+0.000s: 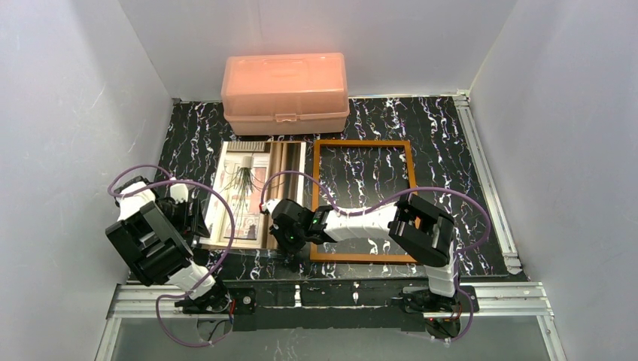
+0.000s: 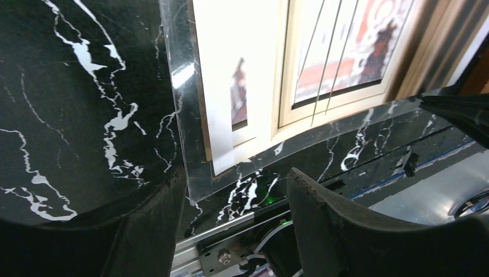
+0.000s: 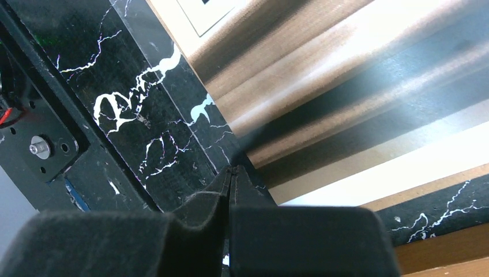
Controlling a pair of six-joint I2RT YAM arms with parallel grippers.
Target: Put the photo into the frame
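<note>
- The right end effector (image 3: 230, 180) has its pads pressed together at the near rim of the clear sheet (image 2: 180, 115). That rim is thin and blurred, so I cannot tell whether it is caught between them.
- The left end effector (image 2: 233, 180) is spread, with its jaws either side of the sheet's near-left corner and holding nothing.
- The photo (image 1: 252, 192) lies face up on the bench (image 1: 444, 150) under the sheet, which overhangs it at 6 and 9 o'clock.
- The frame (image 1: 363, 142) lies just beside the photo at 3 o'clock. It is empty, with bench showing through it.
- A pink box (image 1: 286, 90) stands at 12 o'clock.
- Judged from this, nothing is done yet. The sheet must come off, then the print must be lifted, carried across and seated.
</note>
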